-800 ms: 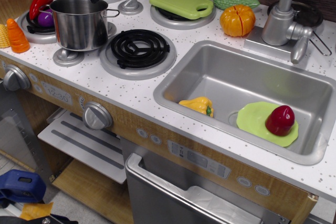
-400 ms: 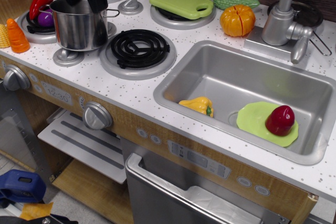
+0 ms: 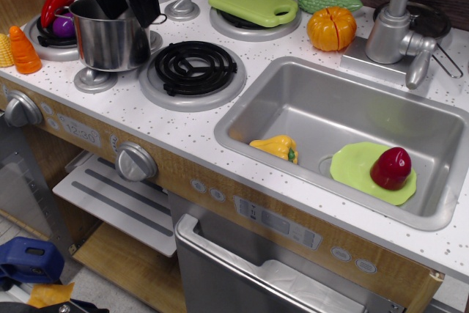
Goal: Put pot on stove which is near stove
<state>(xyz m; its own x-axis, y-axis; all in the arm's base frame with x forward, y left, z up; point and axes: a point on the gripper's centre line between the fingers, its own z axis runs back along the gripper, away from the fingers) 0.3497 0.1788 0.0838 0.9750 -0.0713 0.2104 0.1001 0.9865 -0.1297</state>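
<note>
The shiny steel pot [image 3: 105, 40] stands upright on the white counter at the left, between the left rear burner and the stove [image 3: 192, 72], the black-coil burner with a silver rim just to its right. My black gripper [image 3: 130, 12] hangs over the pot's right side with its jaws apart. One finger [image 3: 111, 4] reaches down inside the pot's mouth. The other finger [image 3: 147, 9] is outside the right rim, by the small side handle. The pot's back rim is hidden behind the gripper.
A carrot [image 3: 23, 50], a red pepper [image 3: 56, 1] and a purple toy [image 3: 64, 26] lie left of the pot. A green cutting board [image 3: 253, 3], a pumpkin [image 3: 331, 28] and the faucet [image 3: 392, 20] are behind. The sink [image 3: 293, 100] holds a yellow pepper [image 3: 275, 146] and a green plate [image 3: 352, 170].
My gripper has come down and slightly right, from above the pot to straddling its right rim. The pot has not moved.
</note>
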